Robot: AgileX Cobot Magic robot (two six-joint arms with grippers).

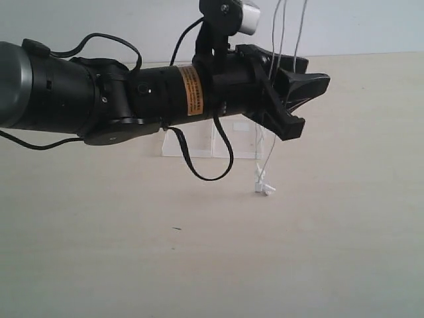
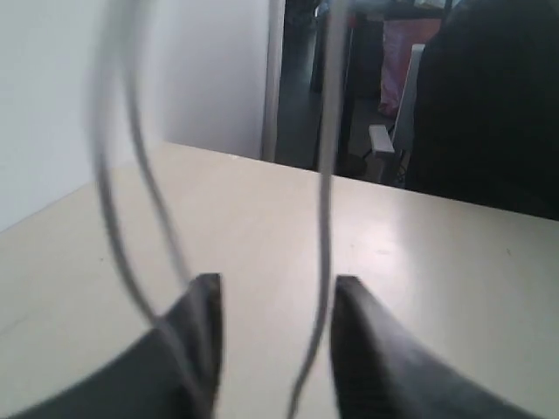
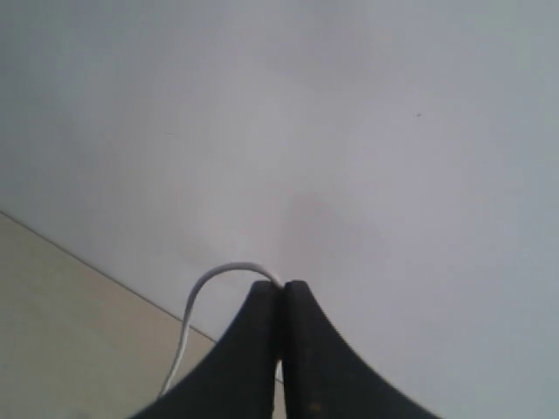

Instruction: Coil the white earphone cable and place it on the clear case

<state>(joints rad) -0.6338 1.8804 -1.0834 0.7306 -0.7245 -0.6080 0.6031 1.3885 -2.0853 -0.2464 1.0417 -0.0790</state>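
The white earphone cable point(image 1: 299, 33) hangs in thin strands from above the exterior view, and its small white earbuds point(image 1: 263, 186) dangle just over the table. My left gripper point(image 1: 308, 99) is raised around the strands. In the left wrist view its jaws point(image 2: 275, 288) stand apart; one strand point(image 2: 325, 218) runs loose between them and another loops beside one finger. My right gripper point(image 3: 281, 285) is shut on the cable point(image 3: 203, 284), which arcs out from its tips; it is outside the exterior view. The clear case point(image 1: 199, 142) lies flat on the table behind the left arm, partly hidden.
The left arm point(image 1: 99, 93) stretches across the exterior view, with its black robot cable point(image 1: 205, 173) sagging toward the table. The beige table point(image 1: 212, 265) meets a pale wall behind. A dark doorway with furniture point(image 2: 376, 105) shows past the table's edge in the left wrist view.
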